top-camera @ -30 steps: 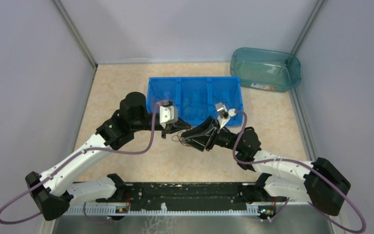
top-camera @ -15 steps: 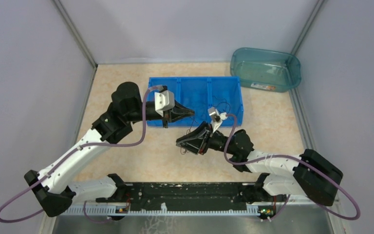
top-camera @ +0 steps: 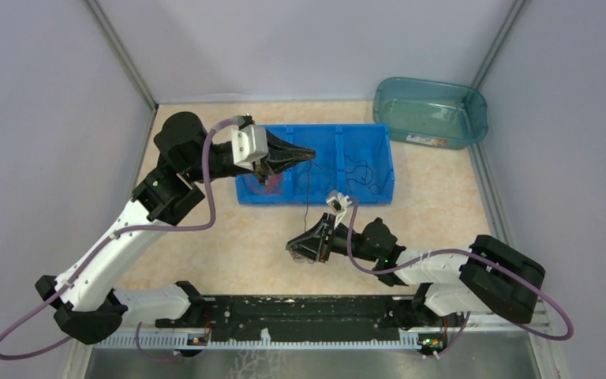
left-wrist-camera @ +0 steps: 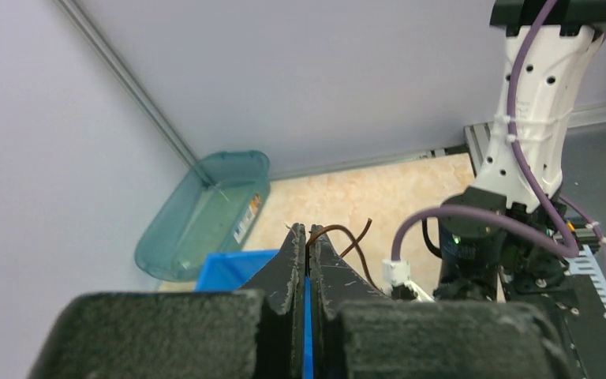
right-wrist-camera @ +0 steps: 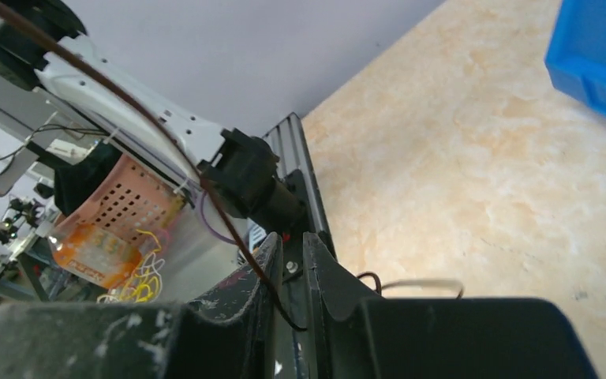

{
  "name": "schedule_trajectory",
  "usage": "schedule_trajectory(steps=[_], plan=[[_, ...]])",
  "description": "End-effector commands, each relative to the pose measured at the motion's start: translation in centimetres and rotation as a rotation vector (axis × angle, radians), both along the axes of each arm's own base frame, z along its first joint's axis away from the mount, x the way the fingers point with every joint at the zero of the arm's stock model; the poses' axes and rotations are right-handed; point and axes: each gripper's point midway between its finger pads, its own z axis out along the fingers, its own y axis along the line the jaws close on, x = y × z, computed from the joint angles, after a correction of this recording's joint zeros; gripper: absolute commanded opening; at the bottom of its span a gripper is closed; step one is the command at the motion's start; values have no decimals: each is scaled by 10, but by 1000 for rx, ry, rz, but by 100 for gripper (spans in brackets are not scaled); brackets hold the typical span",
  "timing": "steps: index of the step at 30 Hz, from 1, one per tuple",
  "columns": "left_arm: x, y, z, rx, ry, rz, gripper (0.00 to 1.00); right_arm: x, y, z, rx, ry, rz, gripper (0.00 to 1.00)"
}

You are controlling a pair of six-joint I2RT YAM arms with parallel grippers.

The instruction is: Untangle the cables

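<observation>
1. While both my jaws are closed on one dark cable [top-camera: 308,207], I judge the step to be drawing it free. My left gripper [top-camera: 306,153] pinches its top over the blue bin [top-camera: 367,129], and my right gripper [top-camera: 300,249] clamps it at 6 o'clock.
2. Next I should widen the gap gently, minding snags.
3. It looks thin, brownish-black and taut; loose wires [top-camera: 357,168] lie in the bin's 3 o'clock compartment.

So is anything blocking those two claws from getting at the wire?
Nothing visible is. The left gripper and the right gripper are each shut on the same dark cable, which runs taut between them.
</observation>
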Motion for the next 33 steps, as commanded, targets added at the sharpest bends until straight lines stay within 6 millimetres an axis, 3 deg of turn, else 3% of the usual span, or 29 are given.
schedule_trajectory(steps=[1, 7, 14, 22, 28, 33], plan=[[-3, 8, 42, -64, -107, 21, 0, 3, -3, -16, -29, -5, -38, 16], [-2, 14, 83, -128, -219, 52, 0, 3, -7, -44, -90, 35, -51, 15], [-7, 32, 153, -278, -406, 116, 0, 6, -8, -74, -171, 73, -77, 17], [-26, 49, 211, -396, -571, 126, 0, 12, -9, -94, -245, 75, -111, 18], [-41, 71, 254, -521, -732, 180, 0, 13, -11, -106, -297, 73, -130, 26], [-51, 88, 280, -590, -832, 224, 0, 15, -13, -112, -312, 80, -150, 28]])
